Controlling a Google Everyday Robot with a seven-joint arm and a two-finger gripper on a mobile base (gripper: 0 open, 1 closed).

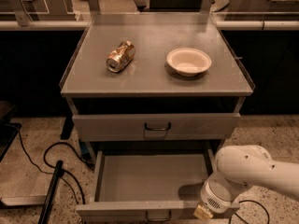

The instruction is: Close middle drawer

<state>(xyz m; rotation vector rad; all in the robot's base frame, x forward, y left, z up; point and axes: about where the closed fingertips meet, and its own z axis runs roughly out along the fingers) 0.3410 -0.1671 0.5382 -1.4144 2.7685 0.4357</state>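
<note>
Grey drawer (140,181) stands pulled open at lower centre: shallow tray, low front, dark loop handle (158,216); gripper (203,212) at its front right corner

Tan jaws on a white arm (254,169) sit at a front corner of the grey middle drawer (149,177).

Two drawers (117,125), one can (120,56), one bowl (188,61), one pincer (204,213) at middle drawer (149,176)

1. We take this for a lab or test workspace: a grey metal drawer cabinet (117,125) stands on a speckled terrazzo floor (266,125).
2. Black cables (58,144) trail on the floor at left; railed benches (37,25) stand far behind.
3. The gripper (203,212) hangs near right, at the middle drawer's (149,176) front.
</note>
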